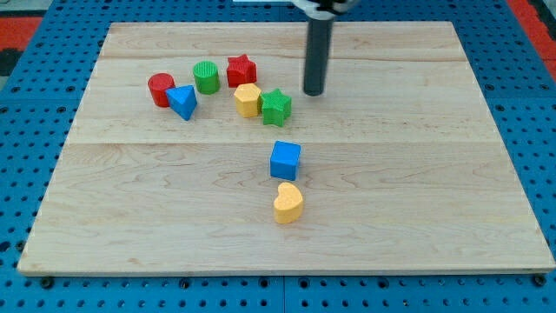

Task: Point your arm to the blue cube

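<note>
The blue cube [285, 160] sits near the middle of the wooden board [417, 174]. A yellow heart-shaped block [288, 203] lies just below it, almost touching. My tip [313, 92] rests on the board above and slightly to the right of the blue cube, well apart from it. The tip is just right of a green star-shaped block [276, 106].
A cluster lies at the upper left: a yellow hexagonal block [248, 100], a red star-shaped block [241, 70], a green cylinder [206, 77], a red cylinder [161, 89] and a blue triangular block [182, 102]. A blue pegboard [35, 104] surrounds the board.
</note>
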`<move>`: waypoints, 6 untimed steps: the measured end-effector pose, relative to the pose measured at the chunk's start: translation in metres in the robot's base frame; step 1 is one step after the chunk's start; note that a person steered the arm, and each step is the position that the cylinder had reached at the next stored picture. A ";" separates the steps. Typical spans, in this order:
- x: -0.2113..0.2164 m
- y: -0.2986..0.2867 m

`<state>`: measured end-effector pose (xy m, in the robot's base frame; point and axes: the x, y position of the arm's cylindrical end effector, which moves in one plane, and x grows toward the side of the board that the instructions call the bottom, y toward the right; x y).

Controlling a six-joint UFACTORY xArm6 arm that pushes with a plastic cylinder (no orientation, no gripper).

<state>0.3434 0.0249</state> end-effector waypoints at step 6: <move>0.140 0.071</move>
